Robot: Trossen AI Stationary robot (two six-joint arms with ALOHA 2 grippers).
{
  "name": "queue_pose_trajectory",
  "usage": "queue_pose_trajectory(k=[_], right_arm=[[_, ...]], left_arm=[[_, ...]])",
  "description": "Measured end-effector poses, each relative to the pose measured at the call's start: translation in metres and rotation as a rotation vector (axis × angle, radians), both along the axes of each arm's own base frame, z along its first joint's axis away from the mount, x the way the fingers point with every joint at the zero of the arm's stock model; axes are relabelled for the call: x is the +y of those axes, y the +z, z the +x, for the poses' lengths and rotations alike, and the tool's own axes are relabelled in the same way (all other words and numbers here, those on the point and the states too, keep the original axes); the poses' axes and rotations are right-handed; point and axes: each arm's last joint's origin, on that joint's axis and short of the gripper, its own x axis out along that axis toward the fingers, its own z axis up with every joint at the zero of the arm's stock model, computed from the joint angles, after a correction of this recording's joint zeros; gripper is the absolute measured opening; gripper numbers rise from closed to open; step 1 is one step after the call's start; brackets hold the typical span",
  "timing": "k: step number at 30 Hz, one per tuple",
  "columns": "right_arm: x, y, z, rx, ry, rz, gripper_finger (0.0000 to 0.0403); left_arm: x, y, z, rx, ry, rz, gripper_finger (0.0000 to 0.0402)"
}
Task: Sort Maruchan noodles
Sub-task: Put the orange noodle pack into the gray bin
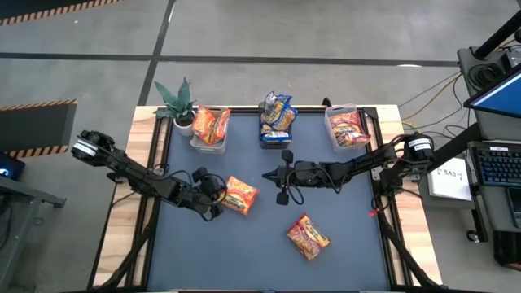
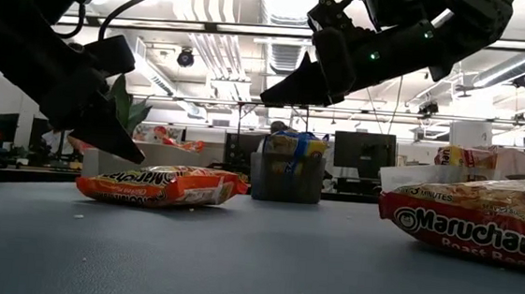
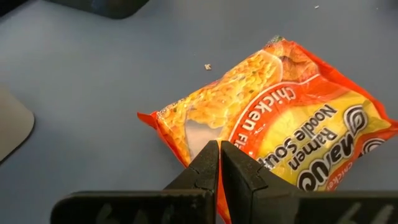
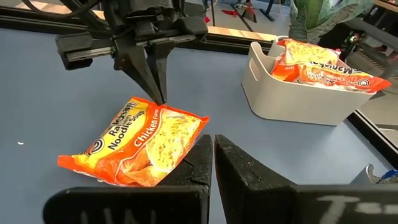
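The dark table point(image 1: 269, 252) holds three bins point(image 1: 209, 145) with noodle packets at its far edge. The left gripper point(image 1: 218, 205), fingers together, sits just beside the orange chicken packet point(image 1: 241, 195). The right gripper point(image 1: 281, 185), fingers together too, hangs above the table, with the beef packet point(image 1: 308, 236) lying near it.

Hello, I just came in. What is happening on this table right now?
A two-armed robot is sorting Maruchan noodle packets into three bins along the far edge of the table. The left gripper, shut, is at the edge of an orange chicken packet. The right gripper, also shut and empty, hangs above the middle. A red packet lies loose nearer the front. The left bin holds orange packets, the middle bin blue-yellow ones, the right bin red ones.
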Motion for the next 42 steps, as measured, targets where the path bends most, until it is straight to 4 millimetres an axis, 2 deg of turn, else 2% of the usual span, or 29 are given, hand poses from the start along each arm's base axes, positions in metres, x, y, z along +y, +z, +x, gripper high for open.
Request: queue_pose_trajectory(k=[12, 15, 20, 26, 30, 35, 42], right_arm=[[0.000, 0.000, 0.000, 0.000, 0.001, -0.001, 0.0009], [0.000, 0.000, 0.000, 0.000, 0.001, -0.001, 0.0009], [0.000, 0.000, 0.000, 0.000, 0.001, 0.000, 0.0009], [0.000, 0.000, 0.000, -0.014, -0.024, 0.073, 0.0009], [-0.002, 0.000, 0.000, -0.038, -0.071, 0.212, 0.0009], [-0.007, 0.000, 0.001, -0.046, -0.031, 0.486, 0.0027], [-0.004, -0.002, 0.001, 0.045, 0.033, 0.825, 0.0100]], left_arm=[[0.000, 0.000, 0.000, -0.018, 0.016, -0.022, 0.0000], [-0.001, -0.005, 0.002, -0.014, 0.017, -0.019, 0.0000], [-0.006, -0.016, 0.013, -0.015, 0.016, 0.001, 0.0000], [-0.014, -0.013, 0.032, 0.001, -0.050, 0.049, 0.0000], [-0.019, -0.005, 0.041, 0.005, -0.093, 0.085, 0.0000], [-0.017, 0.003, 0.036, 0.033, -0.105, 0.108, 0.0000], [-0.023, 0.020, 0.021, 0.055, -0.199, 0.061, 0.0000]])
